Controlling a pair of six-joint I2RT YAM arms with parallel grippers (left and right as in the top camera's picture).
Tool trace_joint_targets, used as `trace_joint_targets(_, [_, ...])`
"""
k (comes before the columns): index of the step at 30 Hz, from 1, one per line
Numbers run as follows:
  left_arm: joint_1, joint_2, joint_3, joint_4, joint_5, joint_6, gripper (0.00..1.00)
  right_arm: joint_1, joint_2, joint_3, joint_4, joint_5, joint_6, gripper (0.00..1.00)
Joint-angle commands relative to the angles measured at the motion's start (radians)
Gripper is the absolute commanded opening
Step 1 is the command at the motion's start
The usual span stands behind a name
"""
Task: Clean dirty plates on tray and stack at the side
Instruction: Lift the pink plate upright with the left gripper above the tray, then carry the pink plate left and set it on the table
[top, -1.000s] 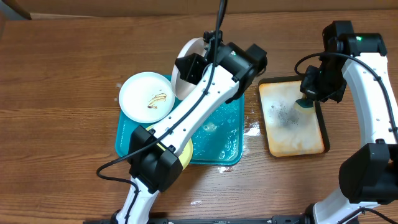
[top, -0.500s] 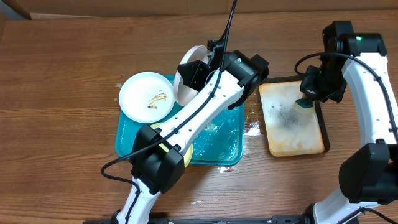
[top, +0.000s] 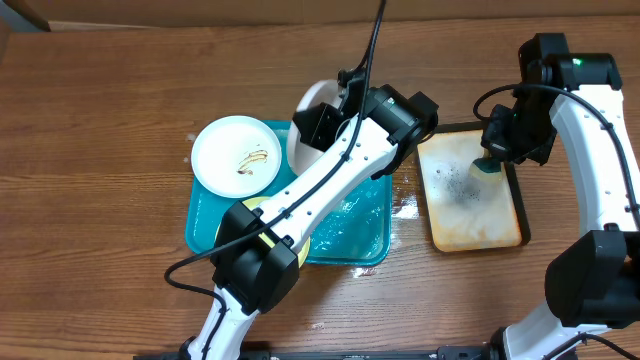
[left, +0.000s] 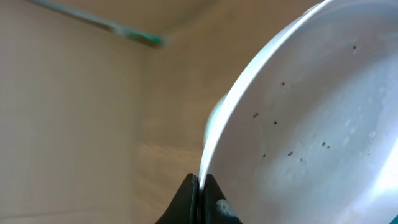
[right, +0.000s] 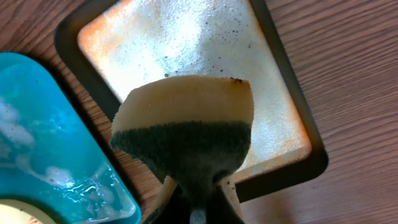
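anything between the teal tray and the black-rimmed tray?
Overhead view: a narrow strip of wooden table with wet splashes separates the teal tray from the black-rimmed tray.

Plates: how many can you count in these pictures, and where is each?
3. A smeared white plate lies over the tray's corner. A second white plate is held on edge by the left tool. A pale yellow plate sits mostly hidden under the left arm.

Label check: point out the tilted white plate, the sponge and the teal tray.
tilted white plate (left: 311, 124), left wrist view, on its speckled inner face.
sponge (right: 186, 102), right wrist view, on its yellow upper half.
teal tray (top: 362, 228), overhead view, on the bare wet floor near its right rim.
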Motion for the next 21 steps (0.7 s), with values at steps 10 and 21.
trace_joint_targets(10, [0.145,-0.078,0.001,0.192,0.717,-0.019,0.04,-0.001,-0.005,0.019,-0.006,-0.021,0.005,0.04])
trace_joint_targets(21, [0.575,-0.202,0.0,0.226,0.995,0.056,0.05,-0.001,-0.005,0.019,-0.029,-0.021,0.005,0.04])
